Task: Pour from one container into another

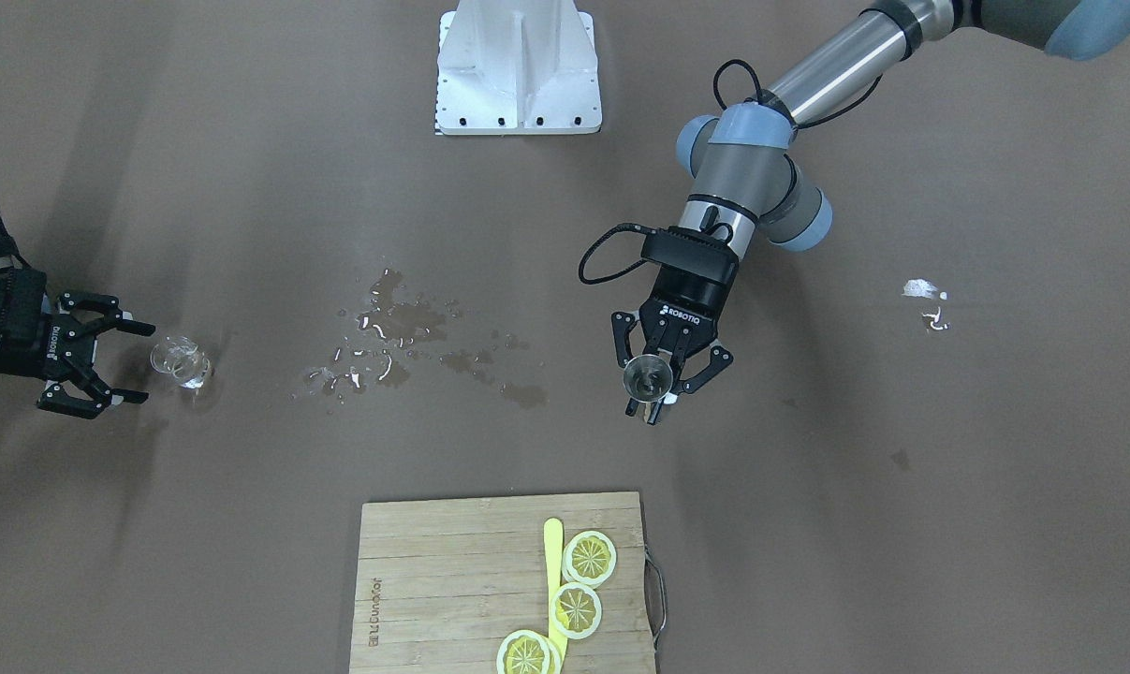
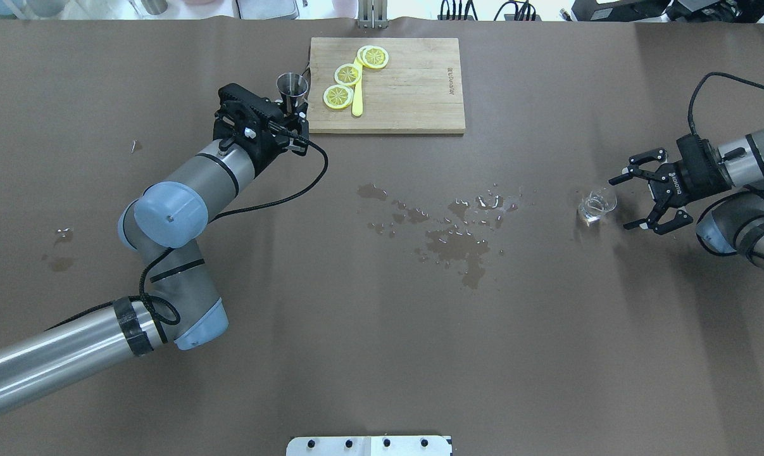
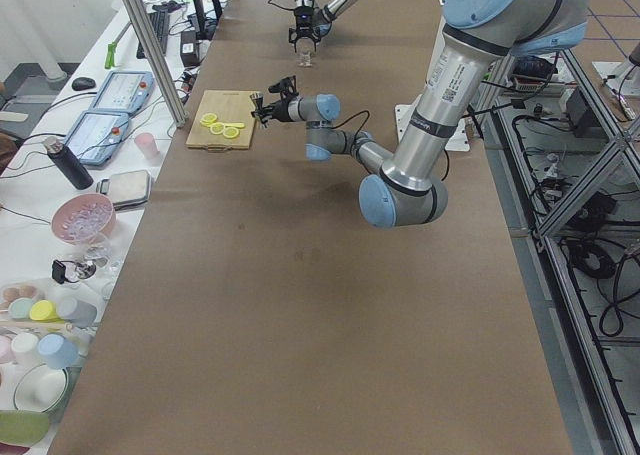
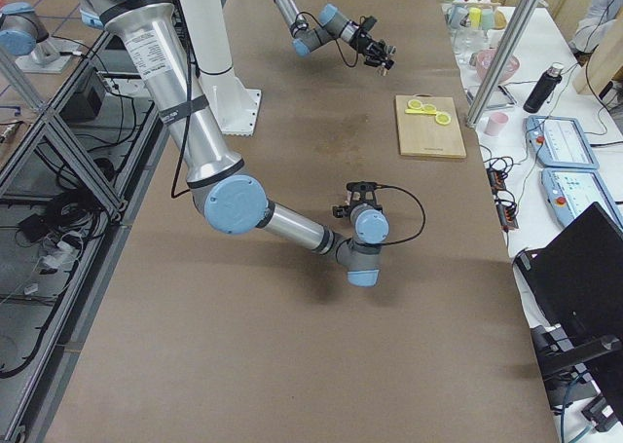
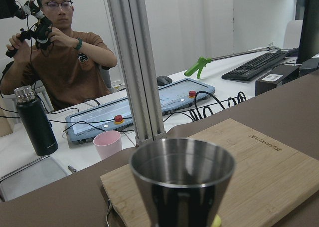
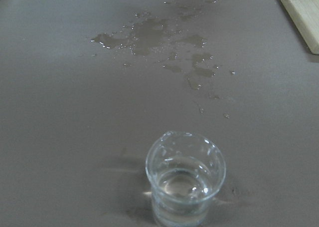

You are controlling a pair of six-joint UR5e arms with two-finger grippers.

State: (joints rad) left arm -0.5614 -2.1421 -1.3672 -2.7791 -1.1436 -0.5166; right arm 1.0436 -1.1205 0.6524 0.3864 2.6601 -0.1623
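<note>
Table (image 2: 356, 354): covered in brown, with both arms reaching over it.
Board (image 2: 413, 101): pale wood, lying at the table's far edge from the robot.
Spill (image 2: 454, 240): a wet patch with scattered drops in the middle of the table, between the two grippers.
Left gripper (image 1: 660, 382): fingers closed narrowly round the measuring cup's waist, holding it upright just beside the board's handle end.
Right gripper (image 2: 623, 202): fingers spread wide and holding nothing, lying low and pointing at the glass.
Measuring cup (image 5: 182, 179): hourglass-shaped grey steel, polished, with a round mouth facing up and a dark inside. I cannot tell what is in it.
Glass (image 6: 185, 179): small, round and clear with a thick base, standing upright on the table just beyond the right fingertips without touching them. There is a little clear liquid at the bottom and droplets on the wall.
Lemon slices (image 2: 348, 74): several lie on the board along a yellow strip (image 2: 357, 98).
</note>
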